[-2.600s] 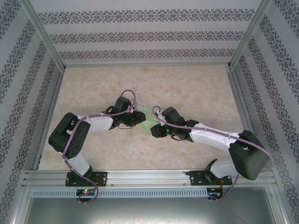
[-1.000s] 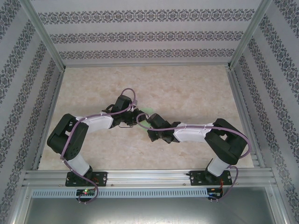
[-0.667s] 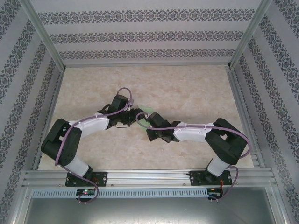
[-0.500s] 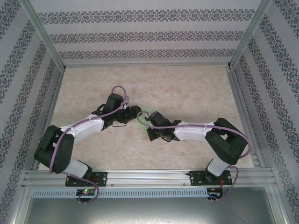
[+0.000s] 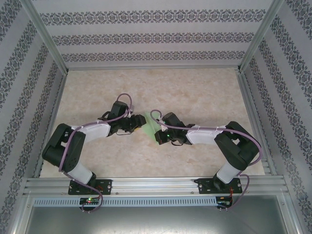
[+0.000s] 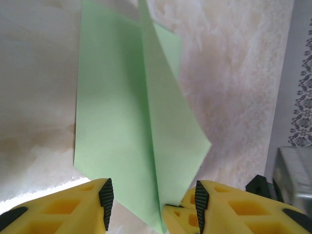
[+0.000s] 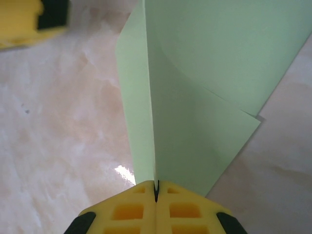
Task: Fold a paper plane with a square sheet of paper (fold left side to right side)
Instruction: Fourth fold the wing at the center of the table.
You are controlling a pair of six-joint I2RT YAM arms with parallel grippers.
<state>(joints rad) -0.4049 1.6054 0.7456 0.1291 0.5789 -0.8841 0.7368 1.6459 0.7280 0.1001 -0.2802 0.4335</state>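
One pinch holds my half-folded sheet of paper (image 6: 131, 122), mid-table (image 5: 195, 92) between my arms.
My right gripper (image 7: 156, 192) is clamped on its raised crease; my left gripper (image 6: 151, 195) hovers beside the paper's left edge, jaws apart, gripping nothing. Any sideways tug could slip or tear the thin paper, or skew the fold.

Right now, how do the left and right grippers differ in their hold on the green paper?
The left gripper has its fingers apart; the right gripper has them shut. The left gripper hovers beside the left edge of the green paper, holding nothing; the right gripper pinches its raised fold. Both have yellow fingers.
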